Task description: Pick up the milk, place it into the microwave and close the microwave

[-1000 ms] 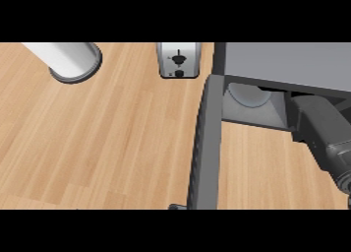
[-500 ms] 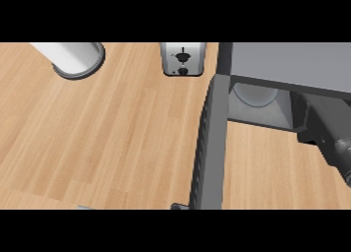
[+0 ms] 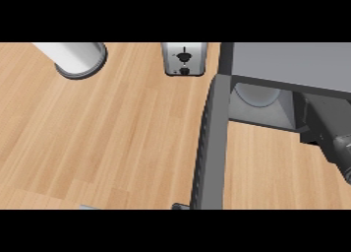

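Where pale woodgrain counter [image 3: 98,142] spreads — boxy grey microwave [image 3: 294,66], slim open door [image 3: 209,147].

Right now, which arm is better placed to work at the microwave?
The right one, probably. The right forearm already reaches into the open microwave, just beside its open door. No hand shows, and no left arm is in view, so the left looks worse placed.
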